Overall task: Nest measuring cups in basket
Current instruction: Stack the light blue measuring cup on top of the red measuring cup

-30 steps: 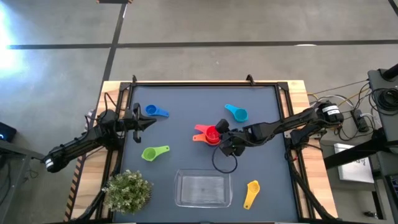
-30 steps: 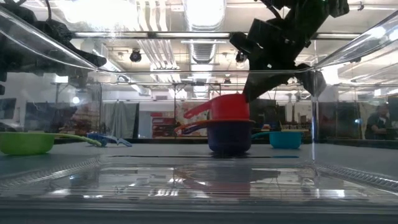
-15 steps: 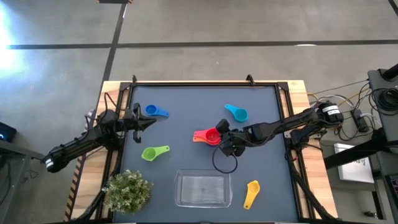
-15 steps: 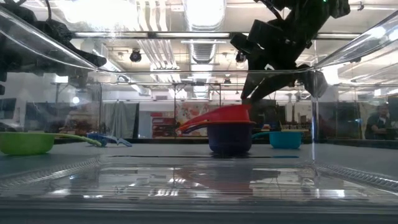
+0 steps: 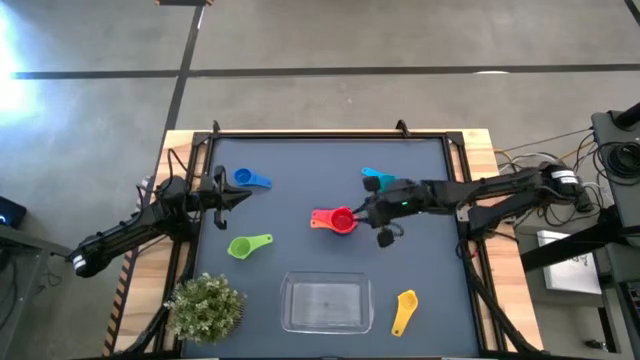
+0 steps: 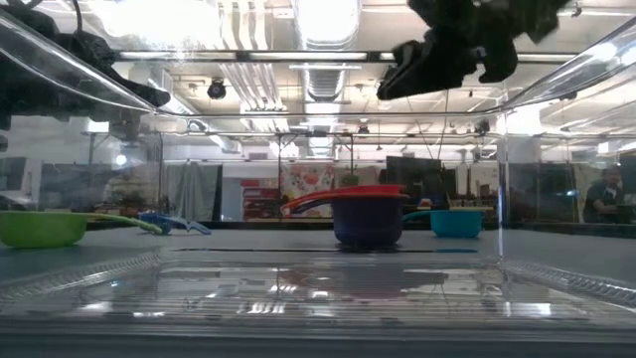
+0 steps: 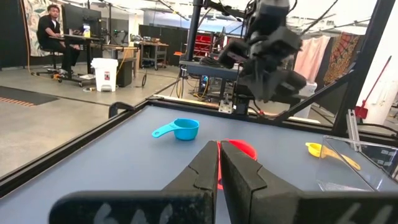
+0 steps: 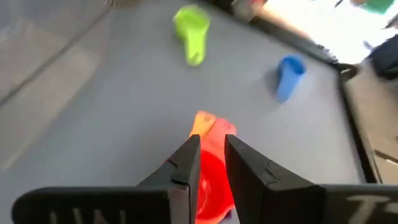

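A red cup (image 5: 338,220) sits level in a nested stack (image 6: 368,214) at the table's middle, over an orange handle (image 8: 201,122) and a dark purple cup (image 6: 366,227). My right gripper (image 5: 361,211) hovers above and just right of the stack, narrowly open (image 8: 212,143) and holding nothing. My left gripper (image 5: 243,196) waits shut at the left edge (image 7: 217,149). The blue cup (image 5: 250,179), green cup (image 5: 250,245), teal cup (image 5: 374,178) and yellow cup (image 5: 404,310) lie loose on the mat. The clear basket (image 5: 327,303) stands at the near edge.
A bushy green plant (image 5: 205,308) stands at the near left corner beside the basket. The teal cup lies partly under my right arm. Open mat lies between the stack and the basket. A person sits in the room beyond the table (image 7: 53,28).
My right gripper held the red cup tilted over the stack, lowered it in, then opened and let go. It has since risen and rolled. The red cup now lies level in the stack.
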`<state>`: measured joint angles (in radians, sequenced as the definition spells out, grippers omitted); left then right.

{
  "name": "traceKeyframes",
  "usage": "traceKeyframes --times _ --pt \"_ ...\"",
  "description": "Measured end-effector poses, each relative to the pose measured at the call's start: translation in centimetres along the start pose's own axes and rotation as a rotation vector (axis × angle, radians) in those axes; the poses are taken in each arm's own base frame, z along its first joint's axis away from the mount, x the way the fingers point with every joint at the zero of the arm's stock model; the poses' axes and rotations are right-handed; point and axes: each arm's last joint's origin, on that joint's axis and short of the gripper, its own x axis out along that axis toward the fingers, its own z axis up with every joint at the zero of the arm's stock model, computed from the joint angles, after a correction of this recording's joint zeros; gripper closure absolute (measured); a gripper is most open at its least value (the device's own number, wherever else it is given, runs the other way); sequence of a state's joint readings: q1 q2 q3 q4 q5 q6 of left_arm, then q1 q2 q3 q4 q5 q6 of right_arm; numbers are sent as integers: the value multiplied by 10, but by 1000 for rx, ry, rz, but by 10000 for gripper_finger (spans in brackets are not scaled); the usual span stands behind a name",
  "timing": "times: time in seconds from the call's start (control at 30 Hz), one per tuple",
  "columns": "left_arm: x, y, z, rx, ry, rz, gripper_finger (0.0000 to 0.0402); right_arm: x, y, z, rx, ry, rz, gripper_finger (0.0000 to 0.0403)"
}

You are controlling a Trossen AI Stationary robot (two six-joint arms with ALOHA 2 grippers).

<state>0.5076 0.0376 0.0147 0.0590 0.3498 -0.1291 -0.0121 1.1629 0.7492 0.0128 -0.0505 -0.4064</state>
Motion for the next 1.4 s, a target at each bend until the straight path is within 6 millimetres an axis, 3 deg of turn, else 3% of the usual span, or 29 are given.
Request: traceKeyframes --times 0.13,0.27,0.33,0.47,0.6,0.83,1.0,1.23,1.4 --pt "0 0 0 0 0 0 402 -21 -10 -29 120 -119 -195 355" --pt "0 0 0 0 0 0 402 -41 -24 -66 316 49 -542 361" --pt "0 0 0 0 0 0 402 -49 -30 -79 399 143 -622 362" --pt "0 0 0 0 0 0 402 -56 -40 -90 533 256 -614 356" --pt "0 0 0 0 0 0 402 -55 -49 -98 589 388 -618 324" --pt "0 0 0 0 0 0 402 -39 -64 -121 657 577 -624 252" --pt "0 0 0 0 0 0 402 -27 -73 -139 712 649 -572 224" --pt "0 0 0 0 0 0 402 -18 -89 -152 769 682 -509 226" --pt "0 0 0 0 0 0 402 -16 -94 -151 751 684 -502 264"
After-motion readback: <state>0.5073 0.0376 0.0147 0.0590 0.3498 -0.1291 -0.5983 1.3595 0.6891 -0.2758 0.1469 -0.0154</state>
